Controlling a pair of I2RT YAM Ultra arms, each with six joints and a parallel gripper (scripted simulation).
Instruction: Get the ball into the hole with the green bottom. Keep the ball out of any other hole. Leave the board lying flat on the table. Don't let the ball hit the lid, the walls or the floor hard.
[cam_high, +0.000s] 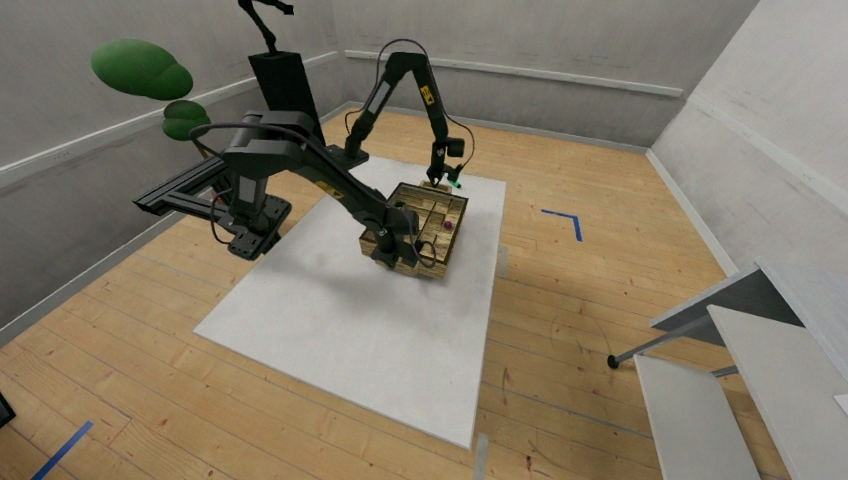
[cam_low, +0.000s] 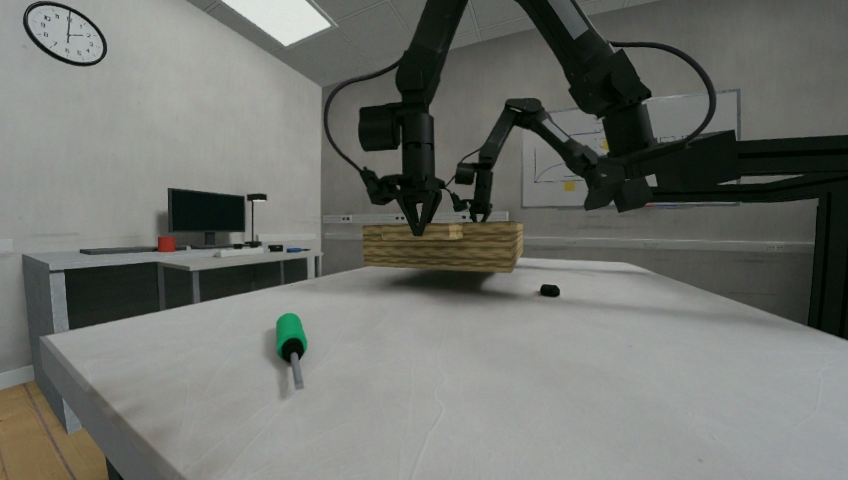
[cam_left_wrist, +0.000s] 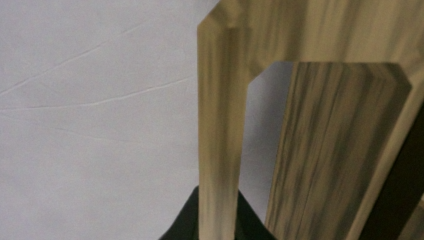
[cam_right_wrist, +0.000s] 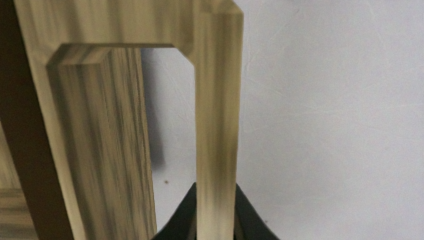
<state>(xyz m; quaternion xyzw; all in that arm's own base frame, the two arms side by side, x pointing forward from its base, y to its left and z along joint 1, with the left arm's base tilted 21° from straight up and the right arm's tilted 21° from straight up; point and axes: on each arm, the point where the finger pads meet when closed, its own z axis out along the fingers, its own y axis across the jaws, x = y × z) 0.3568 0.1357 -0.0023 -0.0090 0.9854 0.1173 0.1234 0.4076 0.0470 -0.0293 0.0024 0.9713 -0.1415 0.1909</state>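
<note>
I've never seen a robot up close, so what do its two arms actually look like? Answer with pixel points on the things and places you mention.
Both arms are black and jointed, with a loose dark cable looping along each, a yellow label and a pale grey panel. Each ends in a black tool (cam_high: 436, 182) (cam_low: 418, 231) with two tapering, pointed fingers.
</note>
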